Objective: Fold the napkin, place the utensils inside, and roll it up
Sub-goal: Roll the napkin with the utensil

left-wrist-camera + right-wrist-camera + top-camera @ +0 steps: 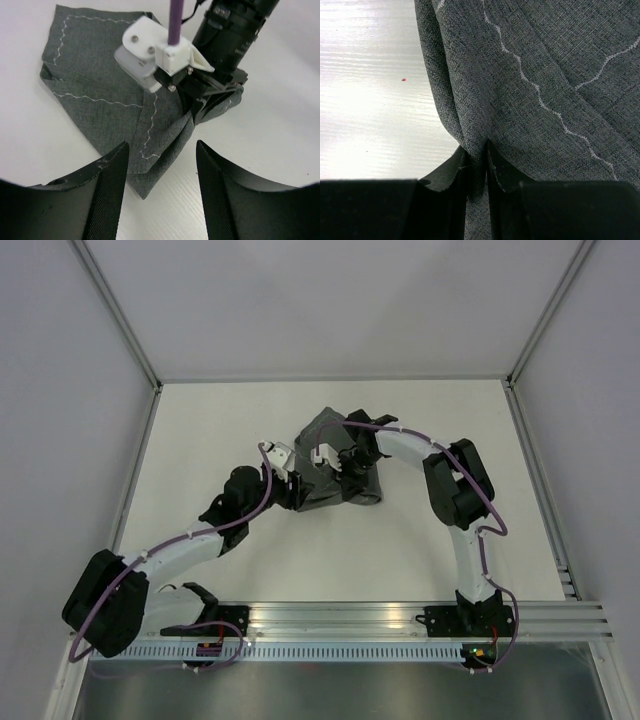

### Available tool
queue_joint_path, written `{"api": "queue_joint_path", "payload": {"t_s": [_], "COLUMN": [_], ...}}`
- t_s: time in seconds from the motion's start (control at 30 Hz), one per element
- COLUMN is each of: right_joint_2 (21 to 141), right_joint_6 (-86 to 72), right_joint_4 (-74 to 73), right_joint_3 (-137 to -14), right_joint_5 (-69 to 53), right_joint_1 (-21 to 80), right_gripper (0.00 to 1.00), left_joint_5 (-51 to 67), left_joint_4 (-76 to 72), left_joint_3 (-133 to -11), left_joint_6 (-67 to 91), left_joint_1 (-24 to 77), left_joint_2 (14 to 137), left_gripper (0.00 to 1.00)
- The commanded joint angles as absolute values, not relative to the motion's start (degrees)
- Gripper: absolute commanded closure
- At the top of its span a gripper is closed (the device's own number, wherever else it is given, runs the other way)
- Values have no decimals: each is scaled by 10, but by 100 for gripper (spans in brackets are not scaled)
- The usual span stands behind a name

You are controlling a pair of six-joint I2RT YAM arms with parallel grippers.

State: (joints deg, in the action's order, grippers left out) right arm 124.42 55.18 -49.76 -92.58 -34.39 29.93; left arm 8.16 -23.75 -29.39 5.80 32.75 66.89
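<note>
The left fingers are spread apart and grasp nothing. The near corner of the napkin lies below them. The napkin sits mid-desk, between the two arms. It is dark grey woven cloth with a pale wavy stitched line along its hem, folded over itself into a rumpled, uneven shape with overlapping layers. At its right side, the right fingers are clenched on a gathered fold of the cloth, pinching it upward into deep creases.
</note>
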Motion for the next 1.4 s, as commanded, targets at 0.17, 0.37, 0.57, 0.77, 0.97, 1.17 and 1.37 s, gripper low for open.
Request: {"api": "queue_joint_path", "payload": {"t_s": [0.17,0.37,0.57,0.77,0.97,1.17,1.37], "right_joint_2": [1329,1346,1360,1367,1376,1387,1391], "right_joint_6": [584,588,600,605,607,607,609], "right_joint_4": [-625,-642,-664,-671,-678,-682,-686], "right_joint_3": [-938,-958,-970,-971,-980,-991,-998], "right_joint_5": [-307,-307,-304,-299,-296,-294,-294], "right_joint_1": [280,273,266,259,256,249,245], "right_gripper": [86,86,86,86,86,86,86], "left_joint_5": [84,40,3,-27,-44,-46,-60], "left_joint_4": [-333,-285,-272,-237,-209,-195,-181], "left_joint_3": [-286,-355,-409,-459,-493,-499,-511], "left_joint_6": [-75,-146,-193,-244,-279,-294,-303], "left_joint_1": [395,455,491,506,520,531,538], "left_joint_2": [748,843,912,974,1017,1040,1070], "left_gripper": [34,31,28,28,28,31,37]}}
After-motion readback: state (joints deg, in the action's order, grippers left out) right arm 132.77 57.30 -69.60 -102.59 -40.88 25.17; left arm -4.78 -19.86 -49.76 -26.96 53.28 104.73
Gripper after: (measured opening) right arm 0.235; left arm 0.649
